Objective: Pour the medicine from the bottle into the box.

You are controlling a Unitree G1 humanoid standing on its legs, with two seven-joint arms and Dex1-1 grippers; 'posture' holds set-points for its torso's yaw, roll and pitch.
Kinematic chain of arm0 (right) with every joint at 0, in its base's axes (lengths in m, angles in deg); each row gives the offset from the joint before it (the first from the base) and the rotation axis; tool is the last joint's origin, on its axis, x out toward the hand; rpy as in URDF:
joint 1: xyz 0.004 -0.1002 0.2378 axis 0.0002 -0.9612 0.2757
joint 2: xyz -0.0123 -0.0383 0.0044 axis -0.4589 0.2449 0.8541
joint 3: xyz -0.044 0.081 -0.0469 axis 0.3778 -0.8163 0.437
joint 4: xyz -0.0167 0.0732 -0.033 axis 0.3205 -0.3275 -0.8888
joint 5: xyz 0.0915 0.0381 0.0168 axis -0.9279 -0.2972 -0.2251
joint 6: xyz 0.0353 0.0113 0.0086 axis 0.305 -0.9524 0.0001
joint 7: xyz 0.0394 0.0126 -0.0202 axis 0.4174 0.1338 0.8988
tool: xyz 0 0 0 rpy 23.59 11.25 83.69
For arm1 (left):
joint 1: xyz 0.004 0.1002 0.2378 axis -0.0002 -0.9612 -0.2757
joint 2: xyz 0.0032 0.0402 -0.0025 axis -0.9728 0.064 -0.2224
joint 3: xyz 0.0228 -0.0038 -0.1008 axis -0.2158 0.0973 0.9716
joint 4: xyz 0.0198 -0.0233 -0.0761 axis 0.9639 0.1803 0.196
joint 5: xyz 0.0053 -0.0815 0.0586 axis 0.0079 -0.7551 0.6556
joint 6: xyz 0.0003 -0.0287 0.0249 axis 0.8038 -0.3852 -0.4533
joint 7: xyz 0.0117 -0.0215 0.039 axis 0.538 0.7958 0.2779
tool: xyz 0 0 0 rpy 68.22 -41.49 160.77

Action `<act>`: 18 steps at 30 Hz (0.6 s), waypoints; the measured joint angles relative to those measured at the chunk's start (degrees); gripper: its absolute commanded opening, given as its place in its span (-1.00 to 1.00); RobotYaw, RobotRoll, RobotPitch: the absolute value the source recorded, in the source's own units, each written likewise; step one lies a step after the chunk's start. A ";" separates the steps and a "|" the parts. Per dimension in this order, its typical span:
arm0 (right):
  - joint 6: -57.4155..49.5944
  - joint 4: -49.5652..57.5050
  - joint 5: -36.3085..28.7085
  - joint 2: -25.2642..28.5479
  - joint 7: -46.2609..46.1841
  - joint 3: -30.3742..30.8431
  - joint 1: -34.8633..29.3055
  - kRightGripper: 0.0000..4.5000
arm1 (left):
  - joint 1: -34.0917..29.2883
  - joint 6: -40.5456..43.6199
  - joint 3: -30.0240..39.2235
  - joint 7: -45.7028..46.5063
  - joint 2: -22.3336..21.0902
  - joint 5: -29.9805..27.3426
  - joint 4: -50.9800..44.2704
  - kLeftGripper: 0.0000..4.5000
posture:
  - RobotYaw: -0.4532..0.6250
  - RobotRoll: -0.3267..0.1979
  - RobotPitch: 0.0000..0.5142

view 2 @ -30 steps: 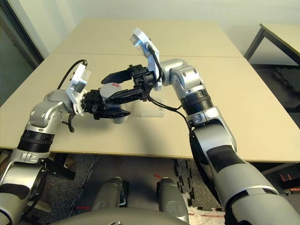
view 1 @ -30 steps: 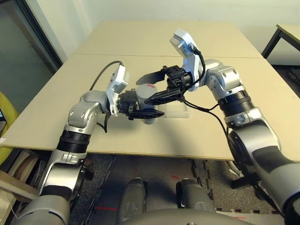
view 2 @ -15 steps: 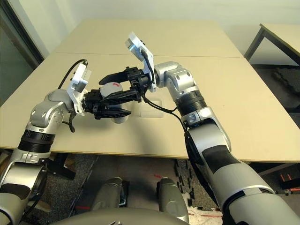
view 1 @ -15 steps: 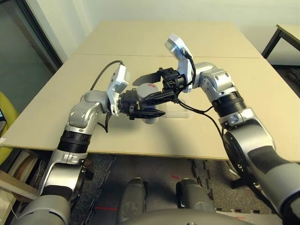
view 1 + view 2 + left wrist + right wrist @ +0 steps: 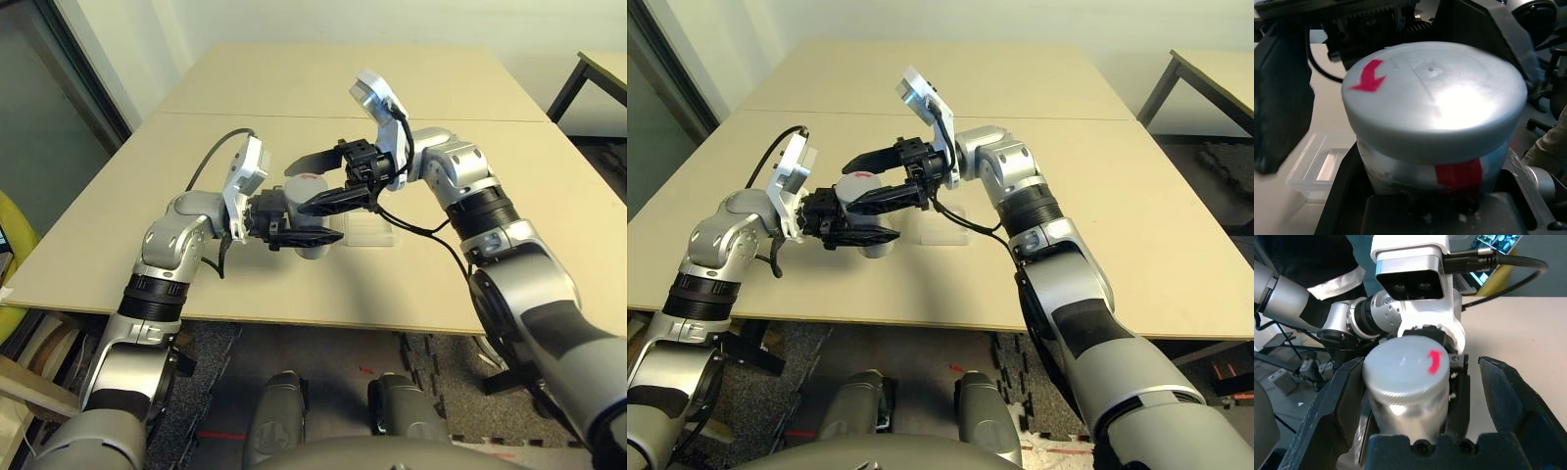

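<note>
My left gripper [image 5: 297,223] is shut on the bottle [image 5: 303,199], a grey-white cylinder with a red band [image 5: 1459,174], and holds it lifted off the table. Its grey cap [image 5: 1432,93] carries a red arrow and is on the bottle. My right gripper [image 5: 300,188] stands open, one black finger [image 5: 1334,401] on each side of the cap [image 5: 1400,367], with a gap on the far side. The clear box [image 5: 370,233] lies on the table just right of the bottle, under my right wrist; the left wrist view shows the box [image 5: 1317,166] beside the bottle.
The beige table [image 5: 411,284] has a seam [image 5: 196,116] running across behind the arms and its front edge near my body. A black cable [image 5: 431,235] hangs from my right wrist beside the box. Another table [image 5: 602,73] stands far right.
My right arm swung a little left toward the bottle, then came partway back; its open fingers stayed around the cap. The left gripper and bottle held still.
</note>
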 measured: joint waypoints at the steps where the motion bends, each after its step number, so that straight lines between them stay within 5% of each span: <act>1: -0.14 0.11 -0.04 0.29 0.04 -0.01 -0.02 1.00 | 0.00 0.00 0.00 0.02 -0.03 0.00 0.00 0.22 | -0.15 0.25 -1.00; 18: -0.36 -0.77 -0.15 7.66 -0.22 -2.51 -0.62 1.00 | -0.28 -0.05 -0.01 0.07 -0.07 -0.03 -0.06 0.22 | -0.15 0.25 -1.00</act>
